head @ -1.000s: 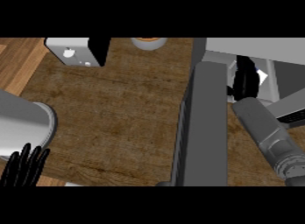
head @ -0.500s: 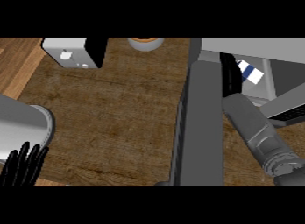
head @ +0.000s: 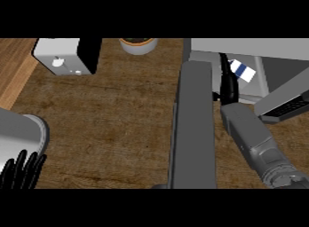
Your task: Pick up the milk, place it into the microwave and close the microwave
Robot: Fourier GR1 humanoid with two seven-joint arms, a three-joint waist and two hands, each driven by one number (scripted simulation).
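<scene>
A kitchen: a brown wood-grain surface [head: 118, 119] carries an open microwave [head: 249, 48] with its door [head: 195, 124] swung out, a white toaster [head: 65, 55] and a small pot [head: 139, 45].

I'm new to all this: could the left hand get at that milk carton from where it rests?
Probably not. The left hand rests open at the lower left, and the open microwave door stands between it and the milk carton, beside the right hand.

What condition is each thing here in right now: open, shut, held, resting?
Grey microwave door: swung open, edge-on to the view.
White milk carton with blue stripe: inside the microwave, at the right hand's fingertips.
Right hand: reaching into the microwave; grip unclear.
Left hand: open, resting at the lower left edge.
White and black toaster: standing untouched on the counter.
</scene>
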